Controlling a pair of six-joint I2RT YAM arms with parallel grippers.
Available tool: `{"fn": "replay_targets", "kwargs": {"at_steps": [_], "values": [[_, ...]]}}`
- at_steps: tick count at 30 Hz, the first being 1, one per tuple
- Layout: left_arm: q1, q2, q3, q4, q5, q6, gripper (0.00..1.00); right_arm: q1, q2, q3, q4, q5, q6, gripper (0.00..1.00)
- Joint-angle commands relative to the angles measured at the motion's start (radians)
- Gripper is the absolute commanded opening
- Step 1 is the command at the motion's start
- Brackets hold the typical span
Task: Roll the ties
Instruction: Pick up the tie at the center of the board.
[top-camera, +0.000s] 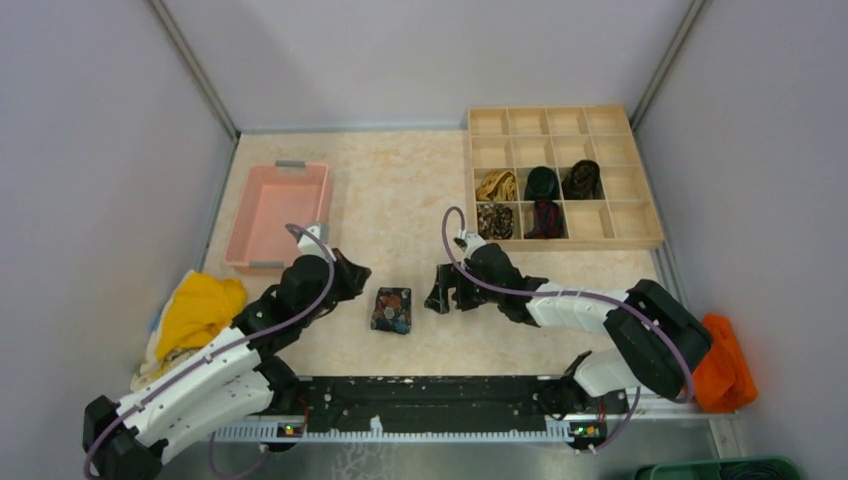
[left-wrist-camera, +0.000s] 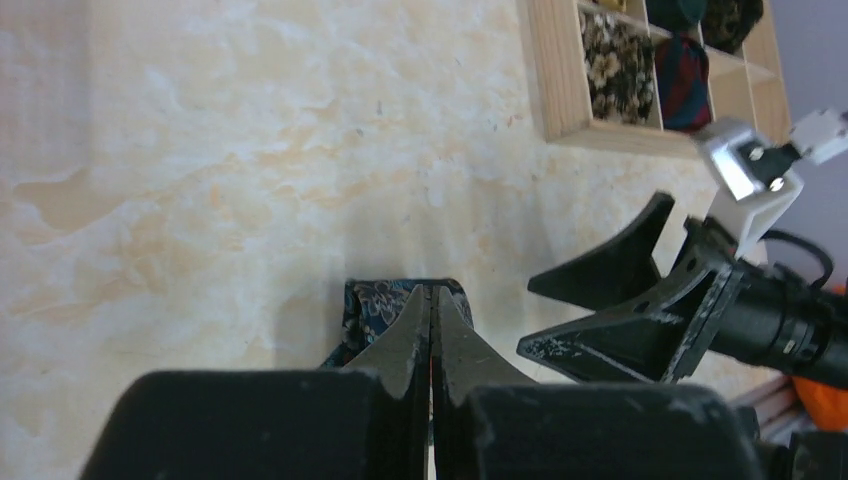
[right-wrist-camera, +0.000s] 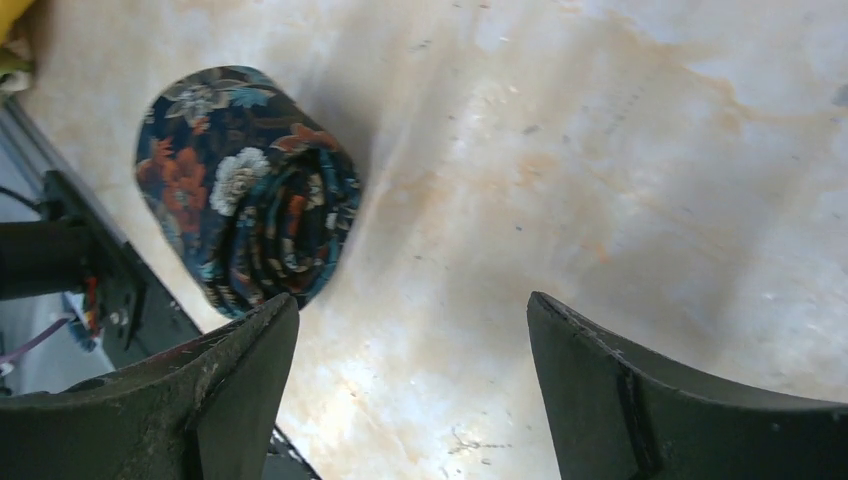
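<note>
Floral tie (top-camera: 391, 310): coiled, loose. Right gripper (right-wrist-camera: 410, 310) wide beside tie; left gripper (left-wrist-camera: 432, 292) closed, empty (opposite side). Next, likely: grasp coil, carry to wooden tray (top-camera: 566, 243).

- Top view: high at 6 o'clock, looking steeply down on the whole table (top-camera: 420, 180).
- Left wrist: raised, well above the table, facing the box (left-wrist-camera: 560, 90) at 1 o'clock.
- Right wrist: close above the table, tie (right-wrist-camera: 250, 190) at 10 o'clock.
- All three share the tie.
</note>
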Motion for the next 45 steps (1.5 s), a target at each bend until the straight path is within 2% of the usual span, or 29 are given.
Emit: {"fn": "replay_targets", "kwargs": {"at_steps": [1,6,11,18,23,28,36,45], "values": [[-0.006,0.05,-0.07,0.065,0.162,0.029,0.0,-0.009,0.021,0.05,0.138,-0.108,0.008,0.84],[-0.007,0.089,-0.143,0.204,0.296,0.001,0.0,-0.009,0.039,0.045,0.203,-0.153,0.051,0.84],[-0.007,0.134,-0.159,0.234,0.294,0.012,0.0,-0.01,0.072,0.013,0.306,-0.216,0.118,0.84],[-0.006,0.208,-0.198,0.359,0.297,0.021,0.0,-0.006,0.14,-0.076,0.531,-0.31,0.262,0.84],[-0.006,0.263,-0.209,0.359,0.274,0.027,0.0,0.018,0.116,-0.126,0.522,-0.29,0.286,0.84],[-0.006,0.297,-0.229,0.359,0.259,0.014,0.0,0.127,0.093,-0.142,0.522,-0.238,0.334,0.84],[-0.006,0.179,-0.269,0.248,0.192,0.003,0.0,0.209,0.176,-0.148,0.603,-0.219,0.421,0.83],[-0.006,0.049,-0.351,0.19,0.194,-0.029,0.0,0.257,0.312,-0.096,0.657,-0.179,0.476,0.82]]}}
